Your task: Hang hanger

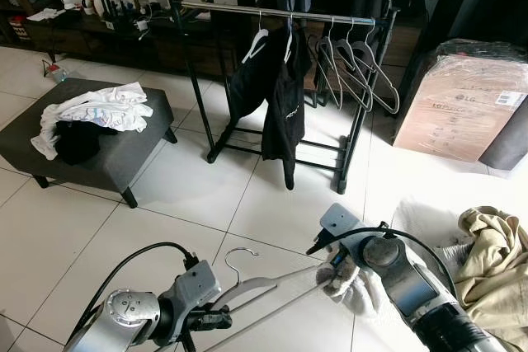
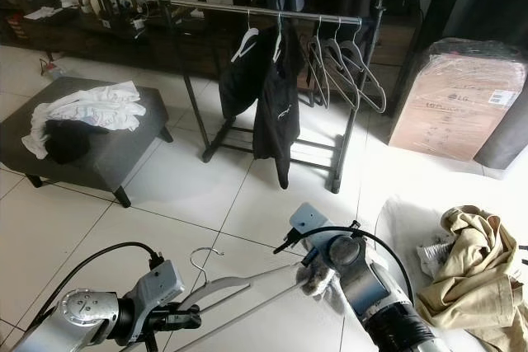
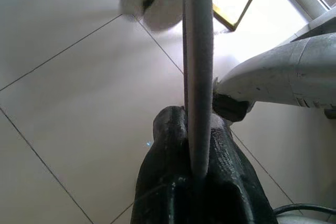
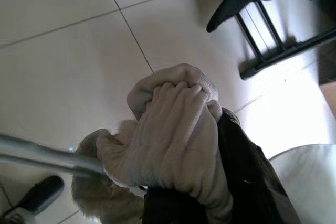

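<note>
Clamping the grey hanger (image 1: 247, 293), left gripper (image 3: 191, 169); right gripper (image 4: 210, 182) clutches cream cloth (image 4: 173, 129).

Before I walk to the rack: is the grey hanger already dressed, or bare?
Mostly bare. The grey hanger, held by the left gripper, has cream cloth bunched on one end only, in the right gripper.

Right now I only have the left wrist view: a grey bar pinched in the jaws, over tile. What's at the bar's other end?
Observer: The right jaws clutch a cream knit cloth bunched at the far end of the hanger.
Operator: Where's the rack?
Observer: The clothes rack stands ahead across the tile, carrying a black garment and several empty hangers.
Operator: Any free space on it?
Observer: Yes, its left stretch is bare.
</note>
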`<state>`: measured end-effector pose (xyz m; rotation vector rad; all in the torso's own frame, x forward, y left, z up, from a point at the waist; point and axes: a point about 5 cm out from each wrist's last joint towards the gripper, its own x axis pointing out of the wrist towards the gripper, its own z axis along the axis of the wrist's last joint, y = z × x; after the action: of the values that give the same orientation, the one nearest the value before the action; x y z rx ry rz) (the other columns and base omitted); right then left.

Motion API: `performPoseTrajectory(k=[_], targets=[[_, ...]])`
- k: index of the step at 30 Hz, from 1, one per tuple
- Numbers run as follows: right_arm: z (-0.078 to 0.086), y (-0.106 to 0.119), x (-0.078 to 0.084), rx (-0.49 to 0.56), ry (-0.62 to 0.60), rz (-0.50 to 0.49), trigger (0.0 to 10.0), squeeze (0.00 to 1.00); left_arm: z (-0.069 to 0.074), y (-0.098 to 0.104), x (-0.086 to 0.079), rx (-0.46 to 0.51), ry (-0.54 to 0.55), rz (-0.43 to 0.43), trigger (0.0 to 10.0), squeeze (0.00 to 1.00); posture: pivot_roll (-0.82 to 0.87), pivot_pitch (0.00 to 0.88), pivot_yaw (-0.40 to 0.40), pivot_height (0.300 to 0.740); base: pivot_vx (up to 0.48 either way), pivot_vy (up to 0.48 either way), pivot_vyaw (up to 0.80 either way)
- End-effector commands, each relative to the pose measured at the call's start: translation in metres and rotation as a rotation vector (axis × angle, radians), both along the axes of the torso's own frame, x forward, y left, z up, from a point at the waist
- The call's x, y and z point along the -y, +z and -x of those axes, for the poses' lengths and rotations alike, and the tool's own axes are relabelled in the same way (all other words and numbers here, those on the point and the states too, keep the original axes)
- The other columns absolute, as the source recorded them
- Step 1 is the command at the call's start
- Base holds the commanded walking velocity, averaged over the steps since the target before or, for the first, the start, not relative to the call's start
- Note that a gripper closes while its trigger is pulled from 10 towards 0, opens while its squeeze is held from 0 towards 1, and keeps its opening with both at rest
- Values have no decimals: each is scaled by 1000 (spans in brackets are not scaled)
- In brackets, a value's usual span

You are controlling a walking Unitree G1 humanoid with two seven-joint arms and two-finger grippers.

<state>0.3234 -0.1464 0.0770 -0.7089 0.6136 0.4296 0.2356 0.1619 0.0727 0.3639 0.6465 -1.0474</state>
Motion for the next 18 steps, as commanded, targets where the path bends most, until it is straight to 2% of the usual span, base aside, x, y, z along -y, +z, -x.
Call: performPoseTrajectory(k=[1,4,9,13,18], targets=[[0,6,-8,21,35,-35,10000,0,5,-3,0,-25,-17,-9,10000,0,-63,134,10,740,0,0,0],[-1,8,-9,22,38,-35,10000,0,5,-3,1,-32,-21,-7,10000,0,-61,133,11,740,0,0,0],[2,8,-10,-7,62,-27,10000,0,-4,-3,-1,21,25,-26,10000,0,-59,132,11,740,0,0,0],[8,11,-12,-26,79,-61,10000,0,-9,-2,1,63,47,-27,10000,0,-63,132,9,740,0,0,0],[8,3,2,-30,31,16,10000,0,-11,-2,2,77,48,-29,10000,0,-64,130,8,740,0,0,0]])
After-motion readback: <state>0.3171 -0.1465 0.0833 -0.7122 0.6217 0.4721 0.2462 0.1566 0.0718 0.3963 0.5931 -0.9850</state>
